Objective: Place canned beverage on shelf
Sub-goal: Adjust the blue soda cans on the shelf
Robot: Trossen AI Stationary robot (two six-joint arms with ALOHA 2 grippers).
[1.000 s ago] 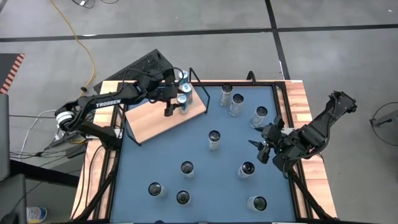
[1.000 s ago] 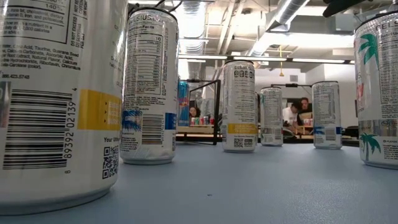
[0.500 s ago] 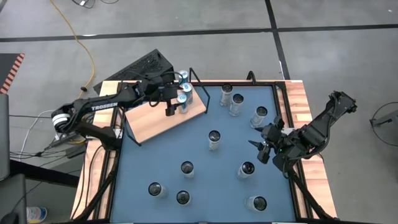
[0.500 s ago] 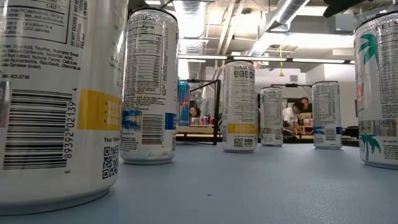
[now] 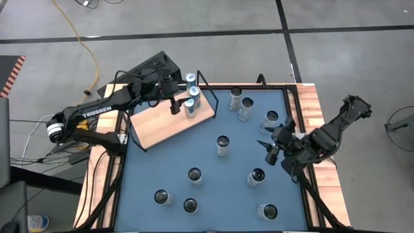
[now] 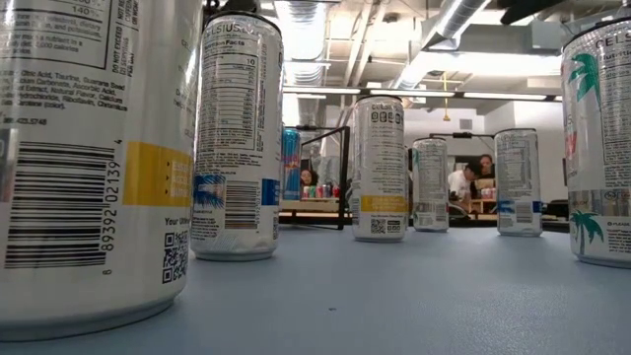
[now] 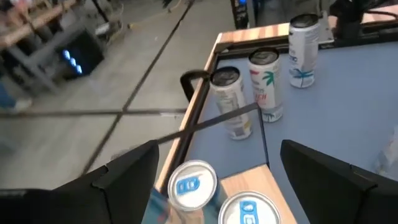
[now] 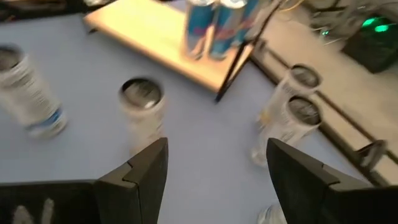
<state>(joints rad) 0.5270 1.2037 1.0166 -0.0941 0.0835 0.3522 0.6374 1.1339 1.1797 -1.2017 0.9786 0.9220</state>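
The shelf (image 5: 165,124), a pale-wood board with a black wire frame (image 5: 206,90) at its far end, lies at the table's far left. Three blue-topped cans (image 5: 189,106) stand upright on it beside the frame. Two of them show in the left wrist view (image 7: 193,186). My left gripper (image 5: 173,105) is open and empty. It hovers above the board, just left of the cans (image 7: 219,149). My right gripper (image 5: 270,150) is open and empty over the table's right side, near a silver can (image 5: 270,120), and its wrist view (image 8: 216,144) looks across the table toward the shelf (image 8: 155,37).
Several silver cans stand upright on the blue tabletop (image 5: 207,194): three at the far right (image 5: 246,105), one in the middle (image 5: 222,144), and others toward the near edge (image 5: 190,205). They loom large in the low view (image 6: 237,138). People sit in the room beyond (image 6: 463,182).
My left gripper, open, has risen higher above the shelf, just left of the cans. The three cans stay upright on the board. My right gripper has shifted a little toward the far edge.
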